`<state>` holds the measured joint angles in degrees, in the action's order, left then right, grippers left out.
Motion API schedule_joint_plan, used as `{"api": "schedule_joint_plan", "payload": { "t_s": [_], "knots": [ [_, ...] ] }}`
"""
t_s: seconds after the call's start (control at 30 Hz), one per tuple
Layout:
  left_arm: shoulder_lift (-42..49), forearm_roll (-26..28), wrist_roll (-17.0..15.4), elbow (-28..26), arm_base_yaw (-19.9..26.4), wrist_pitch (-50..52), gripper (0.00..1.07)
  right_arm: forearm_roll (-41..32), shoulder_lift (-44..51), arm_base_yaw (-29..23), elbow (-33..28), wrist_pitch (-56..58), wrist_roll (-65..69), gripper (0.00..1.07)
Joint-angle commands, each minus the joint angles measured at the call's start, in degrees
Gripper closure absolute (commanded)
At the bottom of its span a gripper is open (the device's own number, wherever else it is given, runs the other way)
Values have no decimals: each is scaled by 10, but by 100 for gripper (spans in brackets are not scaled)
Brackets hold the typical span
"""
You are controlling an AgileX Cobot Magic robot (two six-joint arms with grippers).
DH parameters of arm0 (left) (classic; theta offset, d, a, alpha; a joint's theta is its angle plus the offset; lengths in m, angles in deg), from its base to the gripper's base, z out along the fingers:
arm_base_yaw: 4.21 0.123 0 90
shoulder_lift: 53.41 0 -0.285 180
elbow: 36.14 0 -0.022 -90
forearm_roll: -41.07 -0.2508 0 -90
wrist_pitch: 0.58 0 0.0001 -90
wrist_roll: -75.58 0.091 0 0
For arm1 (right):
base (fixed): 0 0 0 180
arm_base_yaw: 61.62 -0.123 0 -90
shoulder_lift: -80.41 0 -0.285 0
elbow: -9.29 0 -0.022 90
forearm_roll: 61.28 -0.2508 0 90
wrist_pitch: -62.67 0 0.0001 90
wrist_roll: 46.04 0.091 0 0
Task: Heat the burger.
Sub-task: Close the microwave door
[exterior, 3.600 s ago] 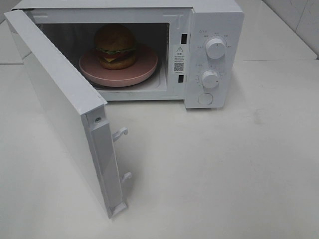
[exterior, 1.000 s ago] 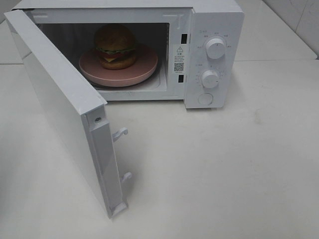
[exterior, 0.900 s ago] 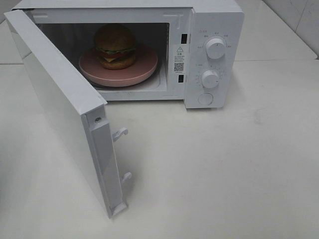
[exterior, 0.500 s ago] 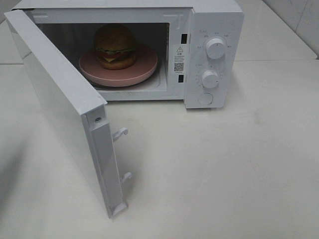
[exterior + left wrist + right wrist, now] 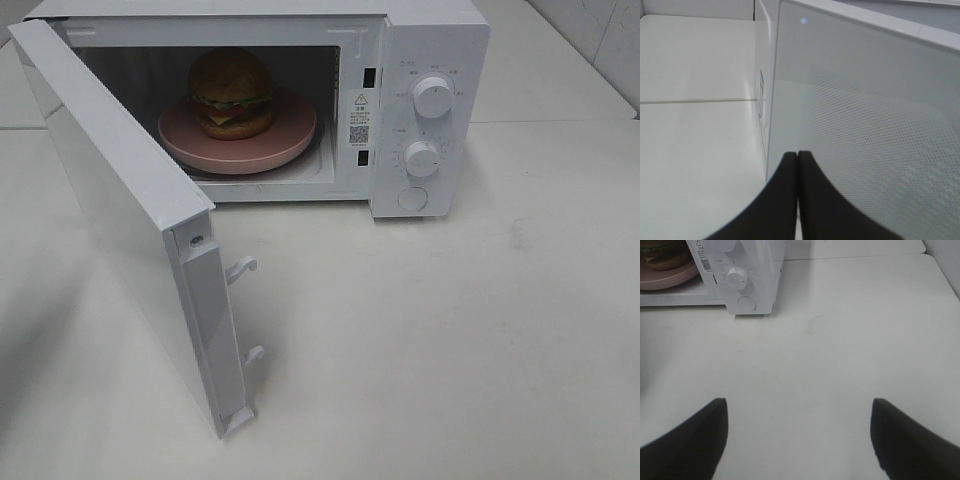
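The burger [image 5: 231,92] stands upright on a pink plate [image 5: 290,140] inside the white microwave [image 5: 430,40]. The microwave door [image 5: 110,200] is swung wide open toward the front left. Neither gripper shows in the exterior high view. In the left wrist view my left gripper [image 5: 798,152] is shut and empty, close to the door's outer face [image 5: 865,100] with its dotted window. In the right wrist view my right gripper [image 5: 797,401] is open and empty over bare table, in front of the microwave. The burger's edge [image 5: 665,257] shows there too.
The control panel has two knobs [image 5: 432,96] [image 5: 422,158] and a round button [image 5: 412,198]. Two latch hooks [image 5: 243,266] stick out from the door's free edge. White table [image 5: 450,330] lies in front and to the right.
A dark shadow has grown on the table at the left edge of the exterior high view. The microwave, door, plate and burger have not moved.
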<state>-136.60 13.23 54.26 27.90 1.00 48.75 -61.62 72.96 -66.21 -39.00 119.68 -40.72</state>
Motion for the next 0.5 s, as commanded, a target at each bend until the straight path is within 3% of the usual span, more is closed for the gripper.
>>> {"api": "schedule_joint_plan", "payload": {
  "t_s": [0.03, 0.07, 0.1, 0.13, 0.2, 0.23, 0.27, 0.33, 0.5],
  "knots": [
    [-7, 24, 33, -1, -35, 11, 107, 0, 14, 4, -5, 0, -6, 32],
    [-14, 54, 54, -4, -64, 10, 107, 0, 14, 4, -5, 0, -6, 32],
    [-14, 54, 54, -4, -64, 10, 107, 0, 14, 4, -5, 0, -6, 32],
    [-23, 97, 85, -4, -100, 11, 107, 0, 14, 4, -5, 0, -6, 32],
    [-30, 120, 100, -4, -119, 11, 107, 0, 14, 4, -5, 0, -6, 32],
    [-44, 161, 127, -4, -152, 13, 107, 0, 14, 4, -5, 0, -6, 32],
    [-44, 161, 127, -4, -152, 13, 107, 0, 14, 4, -5, 0, -6, 32],
    [-63, 227, 161, -4, -199, 20, 107, 0, 14, 4, -5, 0, -6, 32],
    [-96, 303, 179, -5, -264, 66, 107, 0, 14, 4, -5, 0, -6, 32]
  ]
}}
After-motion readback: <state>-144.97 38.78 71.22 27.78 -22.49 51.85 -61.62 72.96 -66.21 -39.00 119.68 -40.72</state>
